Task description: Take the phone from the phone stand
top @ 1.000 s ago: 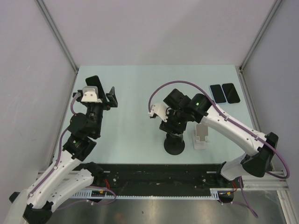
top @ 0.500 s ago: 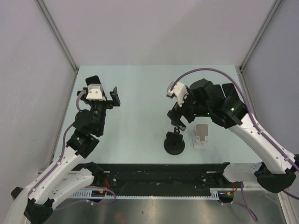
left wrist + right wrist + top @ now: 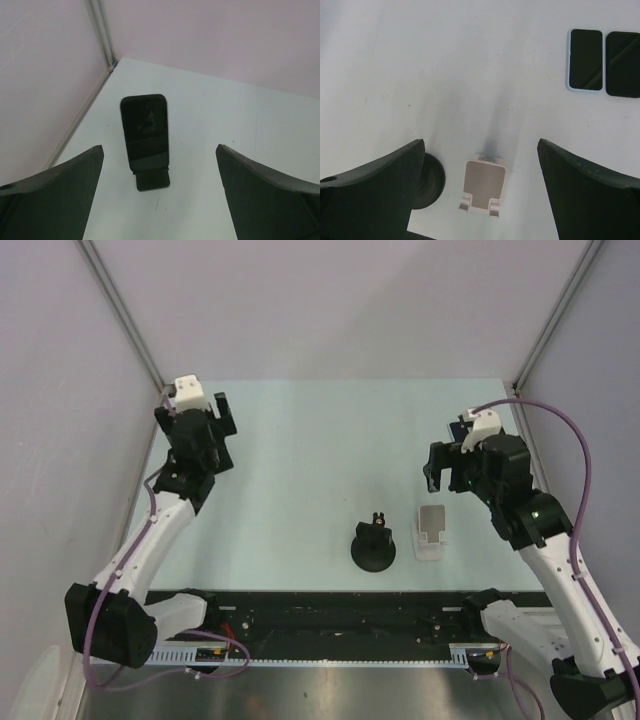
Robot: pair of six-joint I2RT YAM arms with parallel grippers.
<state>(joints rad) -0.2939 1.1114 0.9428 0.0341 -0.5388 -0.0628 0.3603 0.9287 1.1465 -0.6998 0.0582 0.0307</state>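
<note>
A black phone (image 3: 144, 120) leans upright in a small black phone stand (image 3: 152, 180) near the table's far left corner. It shows fully only in the left wrist view. In the top view my left arm hides most of it. My left gripper (image 3: 159, 146) (image 3: 197, 432) is open and empty, above and just short of the phone, with one finger on each side of it and apart from it. My right gripper (image 3: 480, 142) (image 3: 450, 468) is open and empty, high above an empty white stand (image 3: 482, 185) (image 3: 431, 530).
A black round-based stand (image 3: 373, 545) (image 3: 427, 182) sits left of the white stand. Two dark phones (image 3: 585, 59) (image 3: 622, 64) lie flat at the far right. The enclosure's frame post (image 3: 102, 35) and walls stand close behind the left phone.
My left gripper has moved back and left over the corner stand, covering most of it in the top view. My right gripper has left the black round stand and moved right and up.
</note>
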